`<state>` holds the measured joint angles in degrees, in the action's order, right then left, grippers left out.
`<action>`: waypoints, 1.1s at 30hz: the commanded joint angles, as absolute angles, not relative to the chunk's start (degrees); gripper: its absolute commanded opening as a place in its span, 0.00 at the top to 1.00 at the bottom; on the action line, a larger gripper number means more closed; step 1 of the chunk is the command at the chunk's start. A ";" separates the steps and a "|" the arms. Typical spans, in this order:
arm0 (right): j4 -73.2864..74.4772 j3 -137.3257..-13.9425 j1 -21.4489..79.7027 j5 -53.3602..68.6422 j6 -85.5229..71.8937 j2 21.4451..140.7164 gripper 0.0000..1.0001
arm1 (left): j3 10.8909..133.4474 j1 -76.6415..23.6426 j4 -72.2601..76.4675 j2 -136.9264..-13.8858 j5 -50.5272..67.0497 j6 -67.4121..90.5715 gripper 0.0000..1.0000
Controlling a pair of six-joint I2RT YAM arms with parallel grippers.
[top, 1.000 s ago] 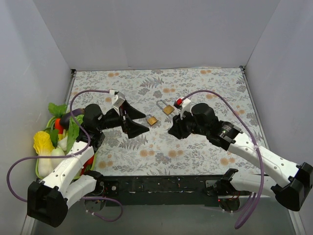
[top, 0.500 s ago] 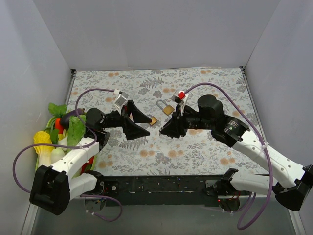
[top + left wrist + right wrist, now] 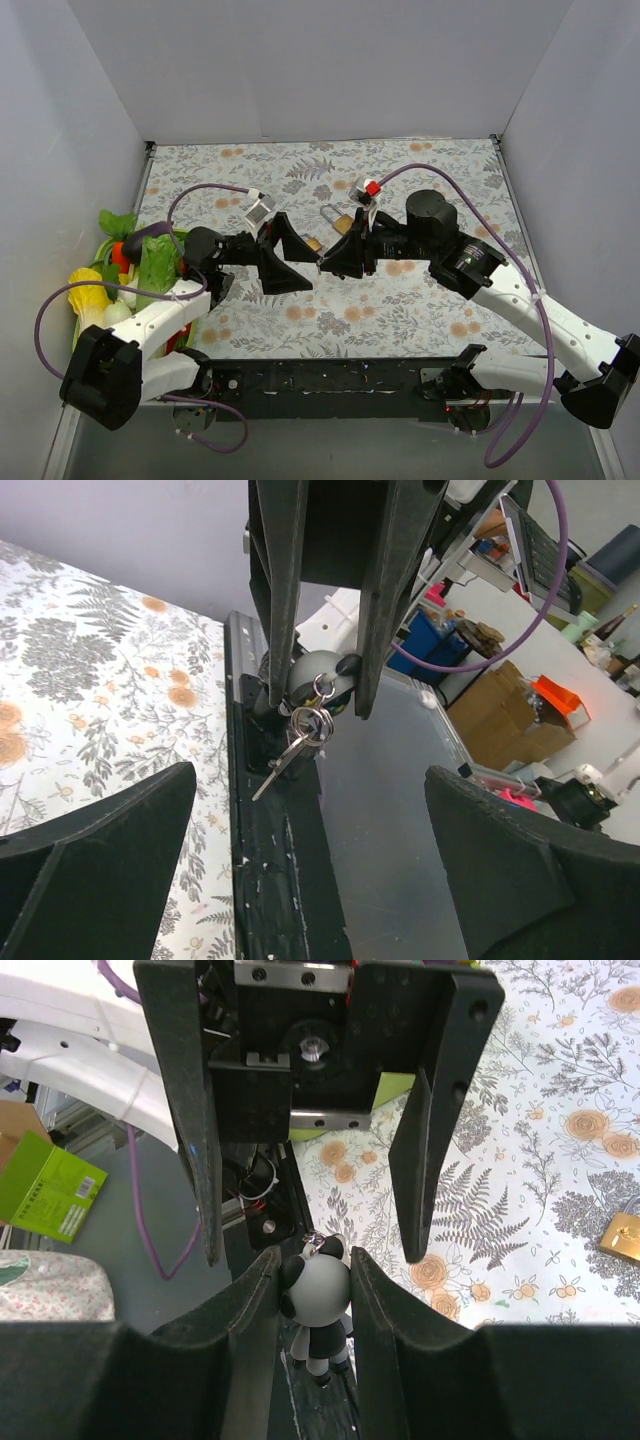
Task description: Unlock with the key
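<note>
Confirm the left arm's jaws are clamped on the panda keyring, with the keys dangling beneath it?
No, the arm is wrong. It is the right gripper whose jaws are clamped on the panda keyring, with the keys dangling beneath it. The right wrist view shows this.

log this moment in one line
right gripper shut on panda keychain | keys hanging | left gripper open, facing it | padlock on table

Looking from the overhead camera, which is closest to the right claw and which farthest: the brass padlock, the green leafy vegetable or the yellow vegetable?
From the right gripper, shut on the panda keychain:
1. Brass padlock, just beyond it, mid-table.
2. Green leafy vegetable, at the left edge.
3. Yellow vegetable, farthest left.
</note>
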<state>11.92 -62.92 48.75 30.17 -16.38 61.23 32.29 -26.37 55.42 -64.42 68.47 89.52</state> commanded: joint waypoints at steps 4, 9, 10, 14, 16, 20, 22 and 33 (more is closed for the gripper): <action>5.28 -63.37 48.69 30.85 -18.72 60.64 0.99 | 31.29 -28.65 65.29 -67.06 69.96 95.44 0.02; 3.95 -61.79 48.60 29.01 -19.16 60.47 0.99 | 31.29 -29.62 67.33 -67.41 70.22 97.12 0.17; 4.04 -61.70 48.60 28.66 -19.07 60.38 0.99 | 31.20 -29.62 66.89 -67.33 70.22 96.95 0.20; 3.96 -61.18 48.69 27.43 -18.81 59.86 0.99 | 30.67 -29.79 66.80 -66.45 70.05 96.68 0.37; 4.04 -60.82 48.60 26.20 -18.72 59.50 0.99 | 30.76 -29.88 66.71 -66.36 70.31 96.68 0.46; 4.22 -60.21 48.52 24.44 -18.46 58.98 0.99 | 31.03 -30.15 66.53 -66.53 70.58 96.59 0.57; 4.22 -60.03 48.60 24.17 -18.46 58.89 0.99 | 30.94 -30.23 66.62 -66.88 70.58 96.68 0.64; 3.95 -59.24 48.60 22.76 -18.54 58.10 0.99 | 31.90 -30.76 59.53 -66.89 68.30 92.82 0.83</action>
<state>7.03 -59.11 48.75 23.88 -18.31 59.66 31.35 -30.41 64.07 -67.83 69.67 96.09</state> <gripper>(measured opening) 0.380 0.179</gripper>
